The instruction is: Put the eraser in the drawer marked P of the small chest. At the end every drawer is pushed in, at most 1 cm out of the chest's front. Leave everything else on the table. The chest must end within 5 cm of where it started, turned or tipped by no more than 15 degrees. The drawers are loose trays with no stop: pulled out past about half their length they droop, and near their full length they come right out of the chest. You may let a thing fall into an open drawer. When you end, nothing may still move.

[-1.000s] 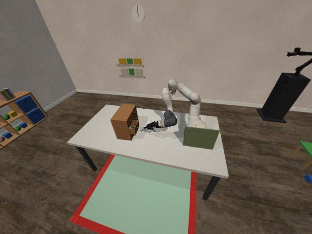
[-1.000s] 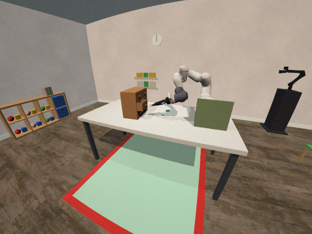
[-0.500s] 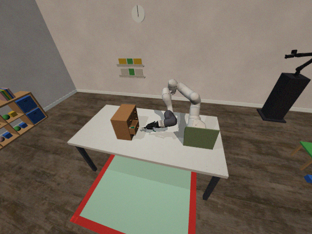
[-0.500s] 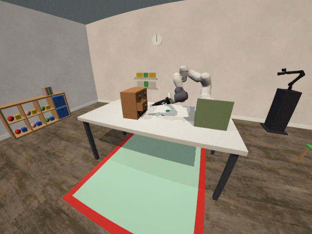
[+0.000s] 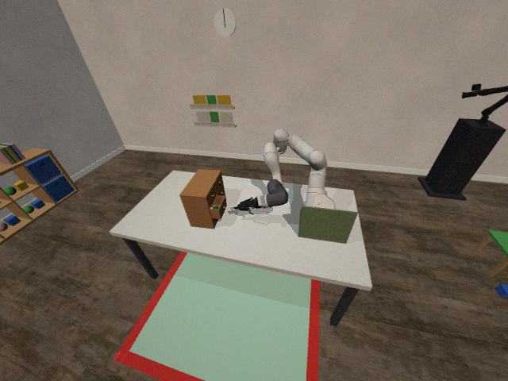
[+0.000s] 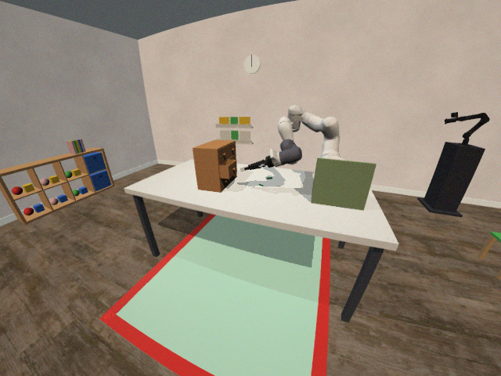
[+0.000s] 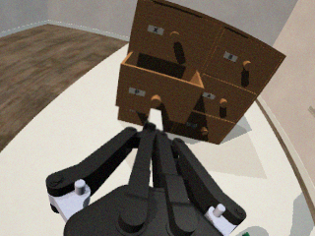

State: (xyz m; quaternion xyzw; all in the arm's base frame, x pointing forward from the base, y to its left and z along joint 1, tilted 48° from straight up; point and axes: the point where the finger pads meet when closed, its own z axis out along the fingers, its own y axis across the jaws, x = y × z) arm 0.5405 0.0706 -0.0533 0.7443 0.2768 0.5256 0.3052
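The small brown chest (image 5: 202, 203) stands on the left part of the white table and also shows in the exterior view (image 6: 213, 164). In the wrist view, one drawer (image 7: 159, 88) in the chest's left column, middle row, is pulled partly out. The other drawers look pushed in, and the labels are too small to read. A small green thing (image 5: 214, 207) shows at the pulled-out drawer; I cannot tell what it is. My gripper (image 7: 153, 117) is shut and empty, its fingertips just in front of that drawer's knob (image 7: 157, 100). It also shows in the top and exterior views (image 5: 236, 207) (image 6: 243, 168).
A small green piece lies on the table to the right of my gripper, and two small green pieces (image 6: 268, 177) (image 6: 261, 184) show in the exterior view. A green upright panel (image 5: 327, 225) stands near the arm's base.
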